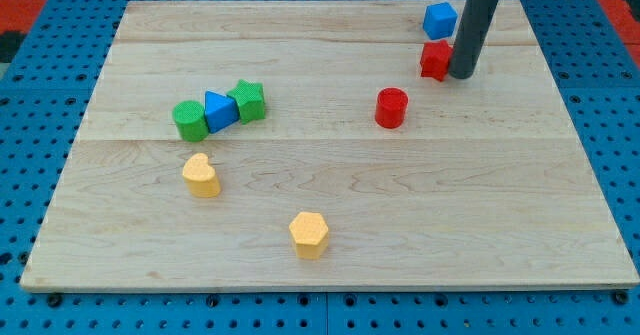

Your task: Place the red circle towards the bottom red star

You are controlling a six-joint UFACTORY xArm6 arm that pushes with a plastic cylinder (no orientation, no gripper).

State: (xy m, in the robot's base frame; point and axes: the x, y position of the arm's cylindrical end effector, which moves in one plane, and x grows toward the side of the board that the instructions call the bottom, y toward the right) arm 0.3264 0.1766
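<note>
The red circle (391, 107) sits right of the board's middle, alone. Up and to its right stands the red star (435, 60), with my tip (462, 76) touching or just beside its right side; the rod has no jaws. A blue cube (439, 20) is just above the star. At the left a green circle (189, 120), blue triangle (219, 110) and green star (248, 100) huddle in a row. Below them lie a yellow heart (201, 175) and yellow hexagon (309, 234) on the board (480, 215).

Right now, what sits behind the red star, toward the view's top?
A blue block sits just behind the red star, close to it. My tip stands against the star's right side, and the rod hides the star's right edge, so contact there cannot be confirmed.
</note>
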